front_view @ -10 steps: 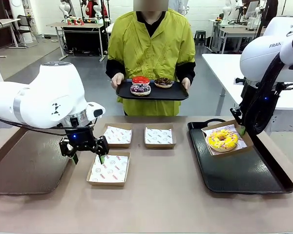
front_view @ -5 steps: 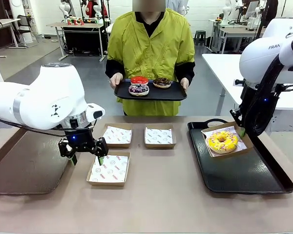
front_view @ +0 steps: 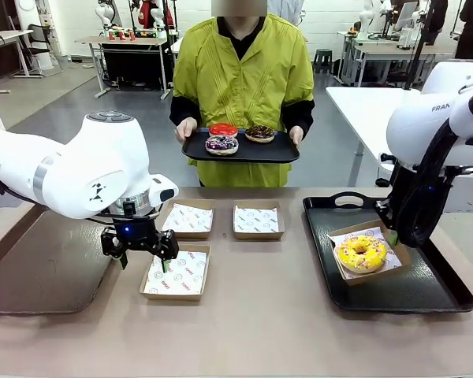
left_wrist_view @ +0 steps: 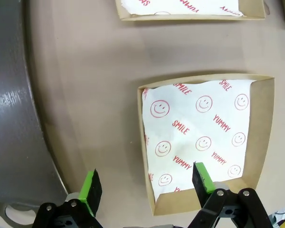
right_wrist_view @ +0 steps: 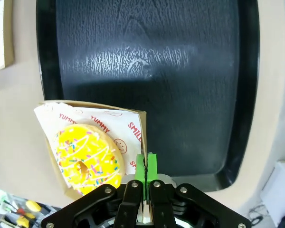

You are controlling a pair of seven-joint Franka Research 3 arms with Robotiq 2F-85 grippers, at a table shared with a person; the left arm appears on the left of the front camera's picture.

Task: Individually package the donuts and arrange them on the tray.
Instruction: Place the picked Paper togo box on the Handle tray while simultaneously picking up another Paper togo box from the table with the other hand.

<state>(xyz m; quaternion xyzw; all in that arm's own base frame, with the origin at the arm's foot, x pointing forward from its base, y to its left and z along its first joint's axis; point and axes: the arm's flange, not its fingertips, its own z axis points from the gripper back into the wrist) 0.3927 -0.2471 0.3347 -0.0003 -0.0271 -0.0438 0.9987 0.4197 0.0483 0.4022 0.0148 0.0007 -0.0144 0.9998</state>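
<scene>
Front view: the left gripper (front_view: 144,258), jaws spread wide and holding nothing, hangs at lower left over the picture-left wall of the near empty box (front_view: 176,272). Two farther empty boxes (front_view: 258,220) lie just beyond it, toward centre. At right, the right gripper (front_view: 393,235) pinches the far right corner of the filled box (front_view: 339,240), which holds the yellow donut (front_view: 360,253) over the left half of the black tray (front_view: 414,299); whether the box bottom touches the tray cannot be told. The three other donuts (front_view: 221,144) sit on a small tray (front_view: 280,154) held by the person at upper centre, well apart from both grippers.

Left wrist view: the left gripper (left_wrist_view: 146,183) straddles the near empty box (left_wrist_view: 204,137). One fingertip (left_wrist_view: 202,176) is above the printed liner and the other is outside over the table (left_wrist_view: 85,95). The wall between them runs up the frame, crosswise to the closing line, so a descent and squeeze would probably clamp it. This arm is by far the nearer.

Right wrist view: the right gripper (right_wrist_view: 146,166) is closed flat on the wall of the filled box (right_wrist_view: 128,126). The yellow donut (right_wrist_view: 85,161) lies lower left of the fingers, with bare black tray (right_wrist_view: 147,61) above.
</scene>
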